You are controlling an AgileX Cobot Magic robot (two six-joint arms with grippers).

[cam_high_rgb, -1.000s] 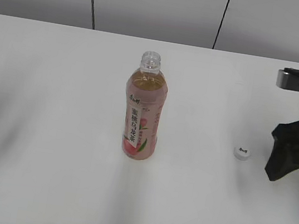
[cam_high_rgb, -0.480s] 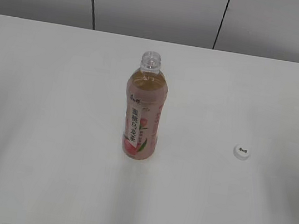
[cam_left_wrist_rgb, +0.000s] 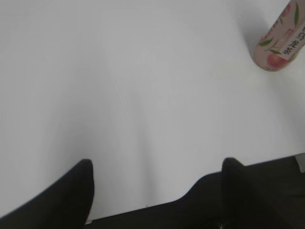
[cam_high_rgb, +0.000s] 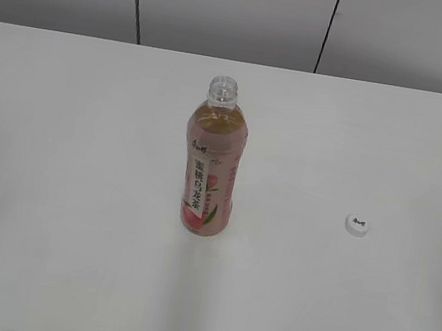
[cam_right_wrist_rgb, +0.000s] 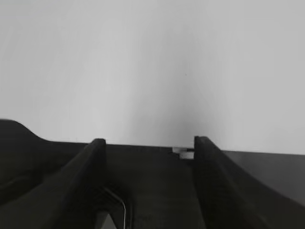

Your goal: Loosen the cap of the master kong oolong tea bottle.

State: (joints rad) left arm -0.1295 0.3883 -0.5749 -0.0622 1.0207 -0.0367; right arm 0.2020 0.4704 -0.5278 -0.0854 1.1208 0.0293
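The master kong oolong tea bottle (cam_high_rgb: pixel 211 164) stands upright at the middle of the white table with its neck open and no cap on it. Its lower end also shows in the left wrist view (cam_left_wrist_rgb: pixel 279 40), top right. The cap (cam_high_rgb: pixel 357 225), small, round and white, lies flat on the table to the right of the bottle. Neither gripper appears in the exterior view. My left gripper (cam_left_wrist_rgb: pixel 157 167) is open and empty over the table's front edge. My right gripper (cam_right_wrist_rgb: pixel 148 142) is open and empty over the table edge.
The white table (cam_high_rgb: pixel 75 194) spreads wide around the bottle. A grey panelled wall (cam_high_rgb: pixel 228 8) runs along its far edge. A dark edge lies below the table in both wrist views.
One second ago the right gripper stood right of the cap and the left arm's tip showed at the left edge. Both have left the exterior view. Bottle and cap have not moved.
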